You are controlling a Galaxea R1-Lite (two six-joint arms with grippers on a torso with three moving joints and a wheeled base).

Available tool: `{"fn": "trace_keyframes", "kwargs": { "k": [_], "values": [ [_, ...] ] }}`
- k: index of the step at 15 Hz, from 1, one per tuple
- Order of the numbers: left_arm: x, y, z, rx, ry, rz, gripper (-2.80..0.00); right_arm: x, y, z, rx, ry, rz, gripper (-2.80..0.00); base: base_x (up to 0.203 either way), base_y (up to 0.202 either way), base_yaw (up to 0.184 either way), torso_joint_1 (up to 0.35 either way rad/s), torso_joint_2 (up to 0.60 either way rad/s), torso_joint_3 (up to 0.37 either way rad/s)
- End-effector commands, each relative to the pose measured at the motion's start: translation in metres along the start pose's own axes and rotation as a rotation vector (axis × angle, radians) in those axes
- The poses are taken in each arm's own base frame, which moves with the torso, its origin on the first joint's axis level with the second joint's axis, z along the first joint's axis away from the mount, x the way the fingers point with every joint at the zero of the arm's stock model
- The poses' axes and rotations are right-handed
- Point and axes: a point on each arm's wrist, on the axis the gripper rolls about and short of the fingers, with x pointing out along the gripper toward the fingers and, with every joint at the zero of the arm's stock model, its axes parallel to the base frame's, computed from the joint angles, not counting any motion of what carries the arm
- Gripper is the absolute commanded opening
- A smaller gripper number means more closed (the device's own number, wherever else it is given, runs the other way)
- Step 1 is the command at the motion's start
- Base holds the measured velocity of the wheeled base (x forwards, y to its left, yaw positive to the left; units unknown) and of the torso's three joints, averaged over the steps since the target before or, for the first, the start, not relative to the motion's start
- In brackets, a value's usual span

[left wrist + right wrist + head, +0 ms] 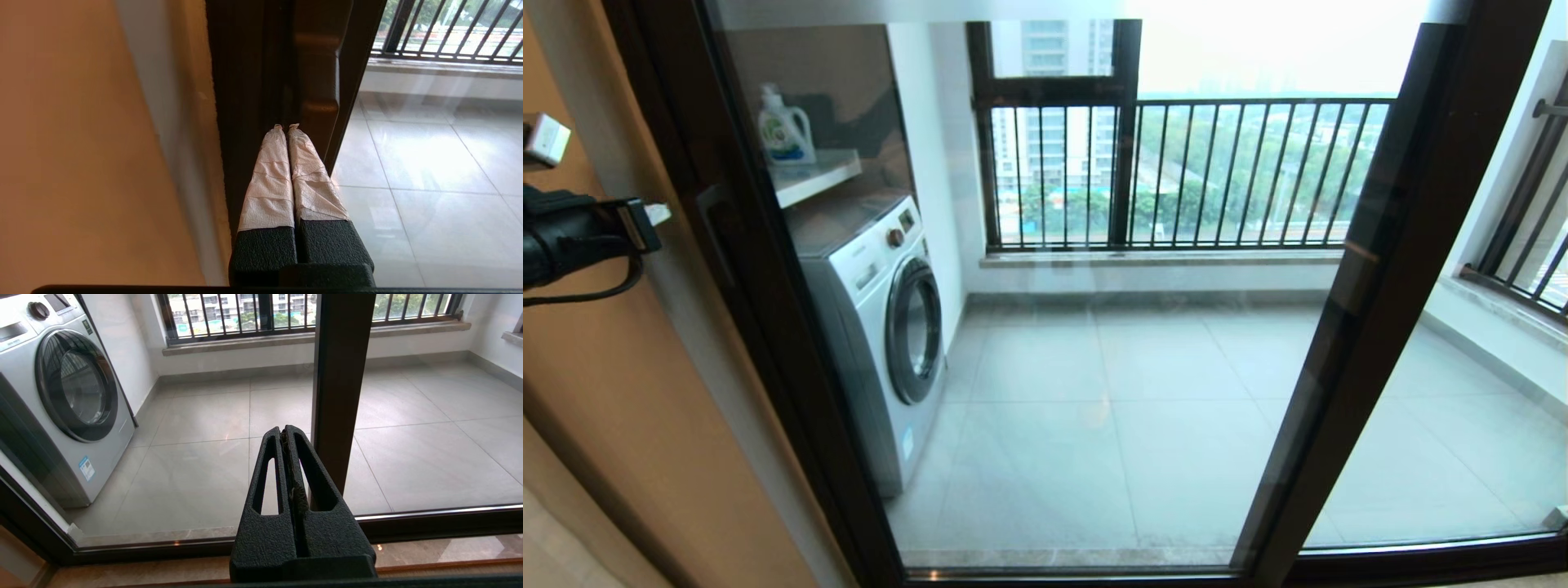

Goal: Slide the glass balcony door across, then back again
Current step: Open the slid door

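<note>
Upright glass balcony door [1045, 327]; left gripper [286, 127] beside handle [316, 77]

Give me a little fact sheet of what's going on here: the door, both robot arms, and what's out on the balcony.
door: glass balcony door, dark frame, handle on its left upright
left gripper: jaws shut, tips close to the handle; contact unclear
right gripper: jaws shut, holding nothing, held back from the glass
balcony: washing machine, detergent bottle on a shelf, railing
</note>
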Motion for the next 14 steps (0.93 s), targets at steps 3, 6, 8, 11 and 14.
{"fn": "trace_keyframes", "kwargs": {
  "k": [3, 6, 8, 11, 14],
  "values": [
    [0.037, 0.018, -0.029, 0.038, -0.035, 0.016, -2.80, 0.001, 0.000, -0.003, 0.000, 0.013, -0.001, -2.80, 0.000, 0.000, 0.000, 0.000, 0.00, 0.000],
    [0.043, 0.020, -0.019, 0.048, -0.064, 0.021, -2.80, 0.001, 0.000, -0.003, 0.000, 0.013, -0.001, -2.80, 0.000, 0.000, 0.000, 0.000, 0.00, 0.000],
    [0.043, 0.019, -0.012, 0.051, -0.072, 0.020, -2.80, 0.001, 0.000, -0.003, 0.000, 0.013, -0.001, -2.80, 0.000, 0.000, 0.000, 0.000, 0.00, 0.000],
    [0.045, 0.014, -0.007, 0.053, -0.079, 0.002, -2.80, 0.001, 0.000, -0.003, 0.001, 0.013, -0.001, -2.80, 0.000, 0.000, 0.000, 0.000, 0.00, 0.000],
    [0.049, 0.004, -0.007, 0.051, -0.078, -0.024, -2.80, 0.001, 0.000, -0.003, 0.001, 0.013, -0.001, -2.80, 0.000, 0.000, 0.000, 0.000, 0.00, 0.000]
  ]
}}
